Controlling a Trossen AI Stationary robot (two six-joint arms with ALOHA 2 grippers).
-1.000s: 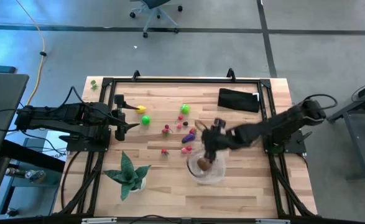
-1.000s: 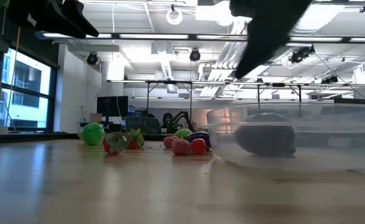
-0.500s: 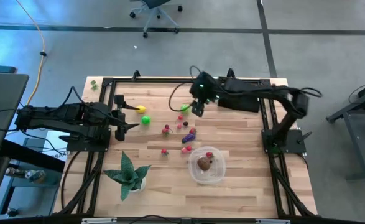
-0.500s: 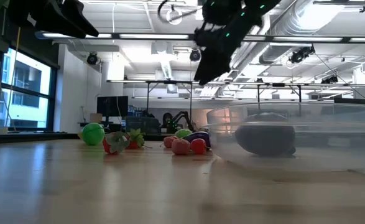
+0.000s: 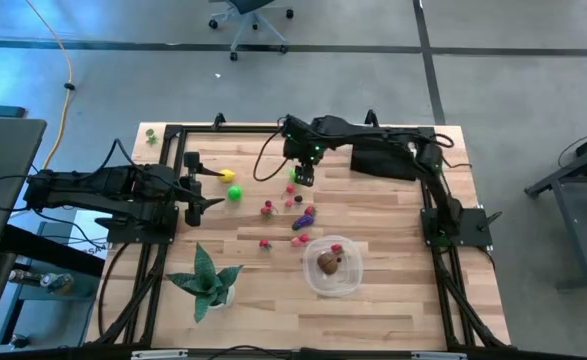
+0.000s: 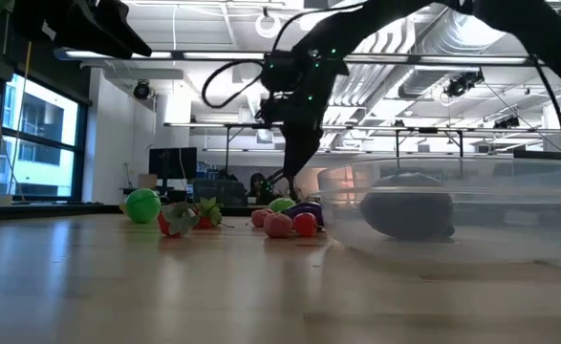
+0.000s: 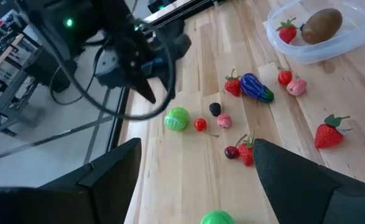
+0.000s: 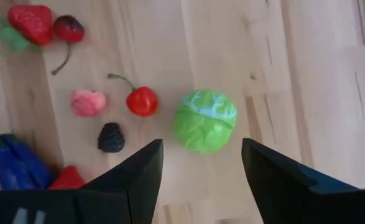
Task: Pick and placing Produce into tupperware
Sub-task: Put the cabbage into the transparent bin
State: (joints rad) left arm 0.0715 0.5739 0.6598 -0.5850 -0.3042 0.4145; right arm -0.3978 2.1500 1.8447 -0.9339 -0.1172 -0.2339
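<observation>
Wooden table [image 5: 393,300] | we reach: right gripper [image 5: 303,178] empty, fingers apart over green cabbage [image 8: 204,121] | left gripper [image 5: 209,188] open, idle | tupperware [image 5: 315,279] well apart | next: descend, close.

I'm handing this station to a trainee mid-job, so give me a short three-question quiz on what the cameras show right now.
1. True or false: the clear container already holds a brown piece and a strawberry.
2. Which piece sits between the right gripper's open fingers? A) green cabbage B) yellow lemon C) purple eggplant
3. Fill in: the left gripper waits at the table's ____ edge, near the lemon.

Key: 1 true; 2 A; 3 left.
</observation>
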